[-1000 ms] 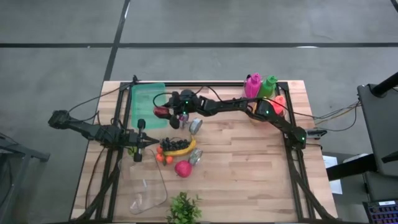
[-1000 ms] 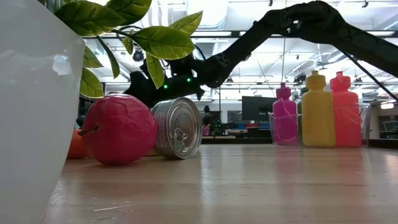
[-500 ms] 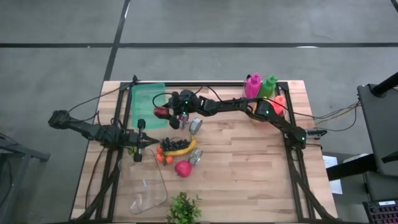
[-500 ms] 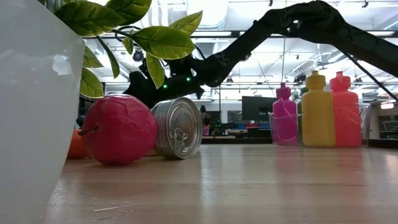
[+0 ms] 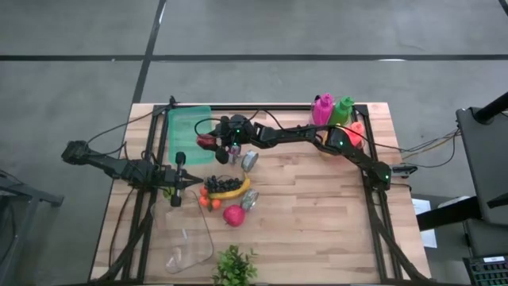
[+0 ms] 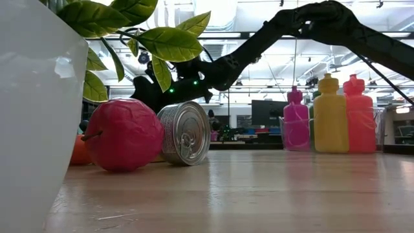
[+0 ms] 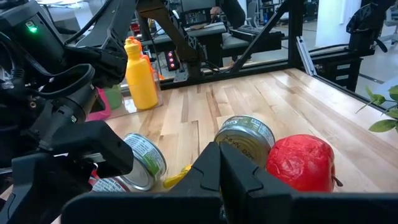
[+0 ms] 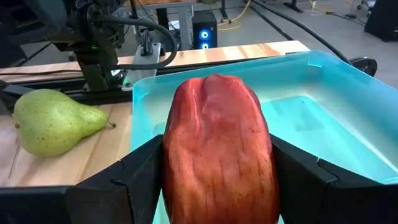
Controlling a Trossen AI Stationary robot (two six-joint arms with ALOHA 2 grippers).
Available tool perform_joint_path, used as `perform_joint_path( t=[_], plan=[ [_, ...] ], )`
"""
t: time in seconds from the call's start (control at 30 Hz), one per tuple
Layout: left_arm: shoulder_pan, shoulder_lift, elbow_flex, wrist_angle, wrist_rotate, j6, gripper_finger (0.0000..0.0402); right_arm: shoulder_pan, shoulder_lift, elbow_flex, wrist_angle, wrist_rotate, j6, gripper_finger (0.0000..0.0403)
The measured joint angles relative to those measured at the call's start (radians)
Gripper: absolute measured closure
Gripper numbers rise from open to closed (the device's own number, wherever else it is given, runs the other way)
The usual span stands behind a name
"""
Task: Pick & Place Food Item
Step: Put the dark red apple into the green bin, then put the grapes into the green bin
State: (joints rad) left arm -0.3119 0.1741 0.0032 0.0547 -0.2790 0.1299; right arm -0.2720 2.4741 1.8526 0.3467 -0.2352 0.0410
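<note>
My right gripper (image 5: 213, 144) reaches across the table from the right and is shut on a red pepper (image 8: 216, 149). It holds the pepper over the right rim of the green tray (image 5: 186, 125) at the table's far left. In the right wrist view the tray's bare floor (image 8: 323, 124) lies just beyond the pepper. My left gripper (image 5: 194, 183) is shut on nothing and stays near the table's left edge, pointing at the pile of food; its closed fingers (image 7: 219, 158) show in the left wrist view. My right gripper pinches the red pepper's two long sides (image 8: 171, 155) between its two fingers (image 8: 134, 180). The fingers come nearly level from the table's right side, tipped slightly down. The pepper is lifted clear, above the tray's rim.
A pear (image 8: 56, 127) lies on the wood beside the tray. Mid-table lie a banana with grapes (image 5: 226, 187), small orange fruits (image 5: 208, 202), a red apple (image 5: 233, 215) and two cans (image 5: 250, 161). Coloured bottles (image 5: 333, 111) stand far right; a plant (image 5: 234, 266) and a clear container (image 5: 186, 246) stand near.
</note>
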Motion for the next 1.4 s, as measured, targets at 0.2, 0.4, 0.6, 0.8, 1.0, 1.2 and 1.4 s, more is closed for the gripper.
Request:
perform_joint_path(
  t=[0.2, 0.4, 0.6, 0.8, 1.0, 1.2, 1.4],
  plan=[
    [0.000, 0.000, 0.000, 0.000, 0.000, 0.000, 0.0402, 0.004, 0.000, 0.000, 0.000, 0.001, -0.021, 0.0163],
    [0.000, 0.000, 0.000, 0.000, 0.000, 0.000, 0.0402, 0.006, 0.000, -0.001, 0.000, 0.003, -0.026, 0.0157],
    [0.000, 0.000, 0.000, 0.000, 0.000, -0.003, 0.0402, 0.006, 0.000, -0.001, 0.001, 0.003, -0.026, 0.0096],
    [0.000, 0.000, 0.000, 0.000, 0.000, -0.003, 0.0402, 0.006, 0.000, -0.001, 0.001, 0.003, -0.026, 0.0048],
    [0.000, 0.000, 0.000, 0.000, 0.000, -0.003, 0.0402, 0.006, 0.000, -0.001, 0.001, 0.003, -0.025, 0.0041],
    [0.000, 0.000, 0.000, 0.000, 0.000, -0.002, 0.0402, 0.006, 0.000, -0.001, 0.001, 0.003, -0.025, 0.0040],
    [0.000, 0.000, 0.000, 0.000, 0.000, 0.001, 0.0402, 0.007, -0.010, -0.002, -0.003, -0.001, -0.001, 0.0040]
  ],
)
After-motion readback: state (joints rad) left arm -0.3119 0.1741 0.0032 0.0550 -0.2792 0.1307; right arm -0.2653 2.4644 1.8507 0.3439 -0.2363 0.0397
